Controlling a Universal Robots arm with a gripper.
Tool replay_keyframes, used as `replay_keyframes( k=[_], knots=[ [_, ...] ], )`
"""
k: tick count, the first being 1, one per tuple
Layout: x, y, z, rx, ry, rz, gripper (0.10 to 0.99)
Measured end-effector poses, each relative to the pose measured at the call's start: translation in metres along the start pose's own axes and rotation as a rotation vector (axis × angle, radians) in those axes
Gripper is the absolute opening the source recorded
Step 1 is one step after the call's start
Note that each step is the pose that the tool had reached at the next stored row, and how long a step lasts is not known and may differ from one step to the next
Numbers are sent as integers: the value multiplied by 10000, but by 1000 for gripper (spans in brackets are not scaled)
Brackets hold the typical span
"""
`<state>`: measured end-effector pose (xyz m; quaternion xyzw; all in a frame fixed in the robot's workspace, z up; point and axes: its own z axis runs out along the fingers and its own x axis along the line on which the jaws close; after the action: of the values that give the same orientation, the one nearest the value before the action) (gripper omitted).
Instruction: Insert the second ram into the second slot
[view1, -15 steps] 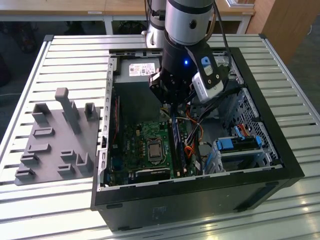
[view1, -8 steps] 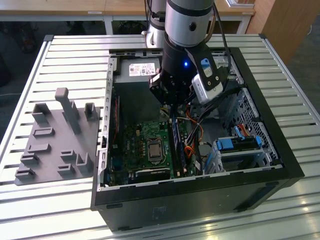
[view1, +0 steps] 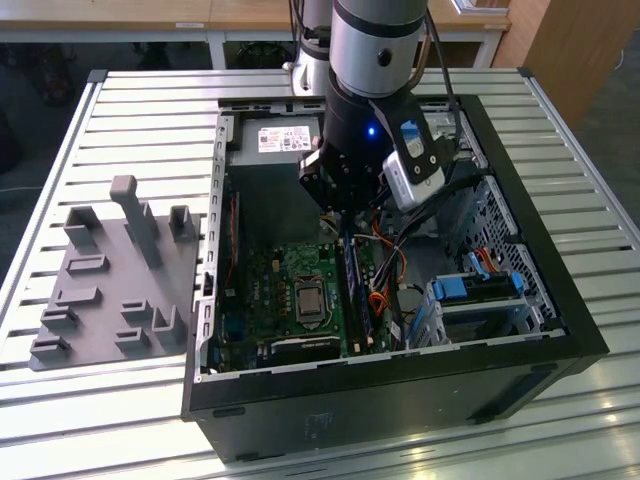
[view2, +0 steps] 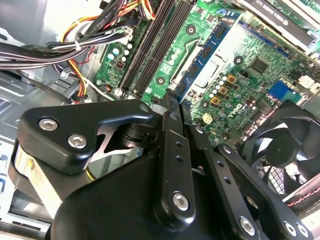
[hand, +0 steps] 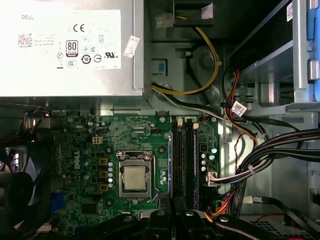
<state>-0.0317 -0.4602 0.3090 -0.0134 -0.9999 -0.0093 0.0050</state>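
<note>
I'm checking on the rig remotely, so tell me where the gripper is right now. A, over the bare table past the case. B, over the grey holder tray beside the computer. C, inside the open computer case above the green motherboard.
C: in the exterior view the gripper hangs inside the open computer case, directly above the green motherboard.

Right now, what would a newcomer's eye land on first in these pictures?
The silver and black robot arm reaching down into the open black computer case on the slatted metal table, its hand low over the green motherboard. Next, the grey fixture tray on the table at the exterior view's left.
</note>
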Motion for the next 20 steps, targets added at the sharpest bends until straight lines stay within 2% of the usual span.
replay_keyframes(
  k=[20],
  knots=[
    [-1,-1,49,0,-1,49,137]
  ],
)
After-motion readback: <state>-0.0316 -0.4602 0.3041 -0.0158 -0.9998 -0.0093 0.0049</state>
